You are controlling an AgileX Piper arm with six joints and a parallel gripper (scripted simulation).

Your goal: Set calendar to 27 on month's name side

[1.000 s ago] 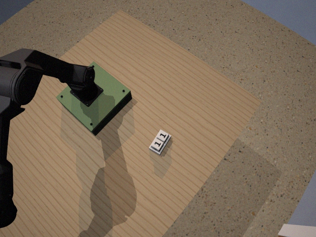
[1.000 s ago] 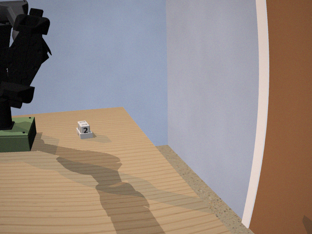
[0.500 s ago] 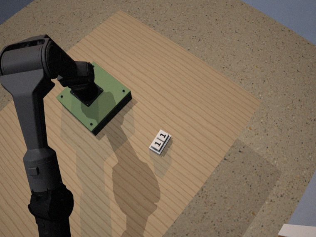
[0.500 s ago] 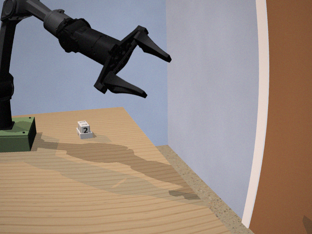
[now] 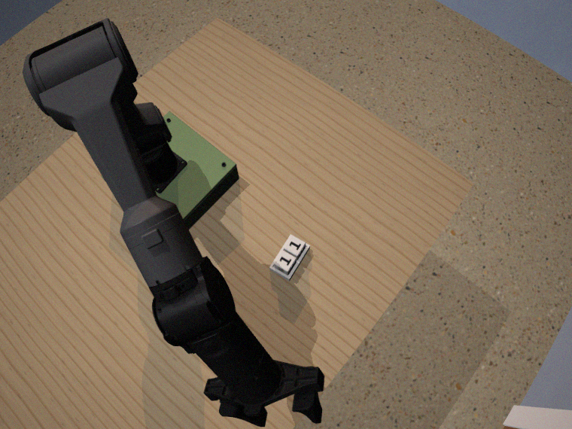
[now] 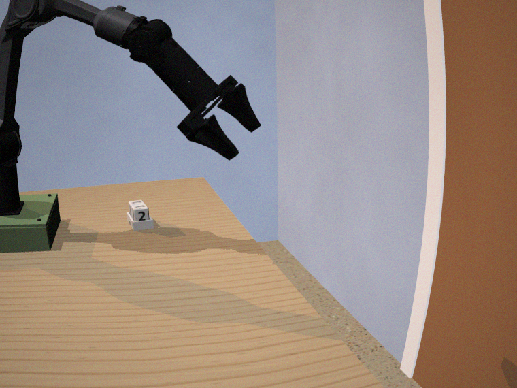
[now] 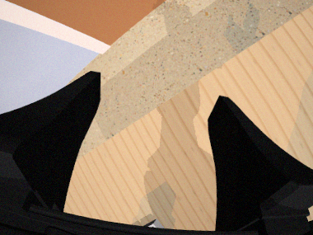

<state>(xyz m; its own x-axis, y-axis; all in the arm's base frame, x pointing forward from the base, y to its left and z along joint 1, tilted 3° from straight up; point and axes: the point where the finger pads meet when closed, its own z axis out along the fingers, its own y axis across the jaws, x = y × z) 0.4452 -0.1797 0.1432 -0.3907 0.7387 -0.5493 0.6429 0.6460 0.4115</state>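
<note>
Each of the two small white calendar cubes (image 5: 290, 254) in the pale grey tray (image 6: 142, 224) showed a black "1" on top; one side face read "2".
</note>
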